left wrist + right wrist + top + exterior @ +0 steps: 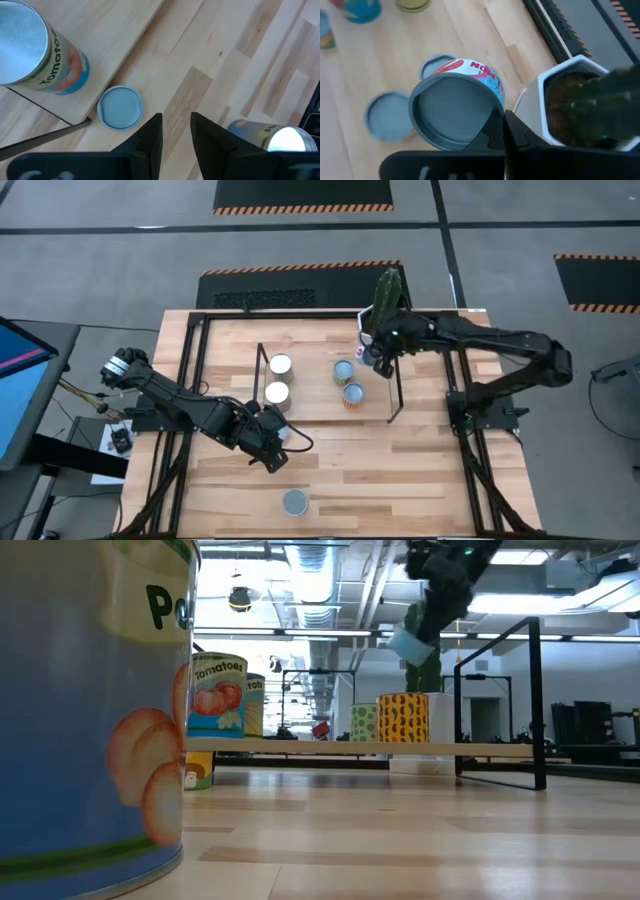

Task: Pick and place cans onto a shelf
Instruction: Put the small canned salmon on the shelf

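The shelf [330,385] of black rods with a light wood board stands mid-table. Several cans stand on its board: two white-topped [279,379] at the left, two more [348,382] farther right. One can [295,501] stands on the table near the front edge. My right gripper [381,363] is above the shelf's right end, shut on a low tin with a red label [455,107]. My left gripper [176,132] hovers over the table in front of the shelf's left end, empty, its fingers a narrow gap apart. My right gripper holds the low tin at its rim [495,116], on the side toward the cactus pot; the fingers themselves hide the exact place of contact. The tin is lifted clear, high above the shelf board, and tilted [408,643], one round grey end facing the wrist camera.
A white hexagonal cactus pot [570,100] stands close beside the held tin, at the shelf's far right. Black frame rails [190,380] run along the table's left and right sides. Near my left gripper are a Tomato can [35,55], a blue-grey-topped can [120,107] and another can [272,136].
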`<state>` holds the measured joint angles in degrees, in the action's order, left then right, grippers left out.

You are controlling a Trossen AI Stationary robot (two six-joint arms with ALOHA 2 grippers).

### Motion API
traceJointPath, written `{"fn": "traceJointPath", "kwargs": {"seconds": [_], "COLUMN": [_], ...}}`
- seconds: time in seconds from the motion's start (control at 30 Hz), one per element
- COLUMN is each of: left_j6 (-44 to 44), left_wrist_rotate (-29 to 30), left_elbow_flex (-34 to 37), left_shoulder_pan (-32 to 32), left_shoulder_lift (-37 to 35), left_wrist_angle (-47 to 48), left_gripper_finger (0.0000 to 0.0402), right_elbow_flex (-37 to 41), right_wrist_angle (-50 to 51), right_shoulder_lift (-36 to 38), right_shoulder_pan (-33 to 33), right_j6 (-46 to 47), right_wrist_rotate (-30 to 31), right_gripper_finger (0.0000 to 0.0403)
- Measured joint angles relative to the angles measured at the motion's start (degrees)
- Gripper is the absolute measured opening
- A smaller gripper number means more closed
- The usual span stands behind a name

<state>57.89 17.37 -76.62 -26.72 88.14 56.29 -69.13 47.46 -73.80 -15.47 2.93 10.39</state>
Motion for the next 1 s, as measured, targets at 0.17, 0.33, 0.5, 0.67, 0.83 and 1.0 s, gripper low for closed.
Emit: {"fn": "traceJointPath", "kwargs": {"seconds": [0.17, 0.33, 0.5, 0.67, 0.83, 1.0], "left_j6": [0.0, 0.0, -1.1, -1.5, -1.5, -1.2], "left_wrist_rotate": [0.0, 0.0, 0.0, 1.9, 2.5, 2.5], "left_elbow_flex": [0.0, 0.0, 0.0, 0.0, 0.0, 0.0], "left_shoulder_pan": [0.6, 0.7, 0.7, 0.7, 0.7, 0.7], "left_shoulder_lift": [0.0, 0.0, 0.0, 0.0, 0.0, 0.0], "left_wrist_angle": [0.0, 0.4, 0.8, 1.2, 1.2, 1.2], "left_gripper_finger": [0.0087, 0.0087, 0.0087, 0.0087, 0.0087, 0.0087], "right_elbow_flex": [-8.7, -21.0, -24.1, -19.9, -16.2, -12.2], "right_wrist_angle": [1.1, 14.7, 29.5, 28.9, 24.9, 22.4], "right_shoulder_lift": [-8.0, -18.0, -23.1, -24.1, -24.1, -24.1], "right_shoulder_pan": [-0.8, -2.4, -4.1, -3.1, -2.0, -2.0], "right_j6": [-5.6, -9.6, -11.0, -12.6, -14.9, -15.5], "right_wrist_rotate": [0.0, 0.2, 0.2, -0.7, -3.2, -3.6], "right_gripper_finger": [0.0000, 0.0000, 0.0000, 0.0000, 0.0000, 0.0000]}}
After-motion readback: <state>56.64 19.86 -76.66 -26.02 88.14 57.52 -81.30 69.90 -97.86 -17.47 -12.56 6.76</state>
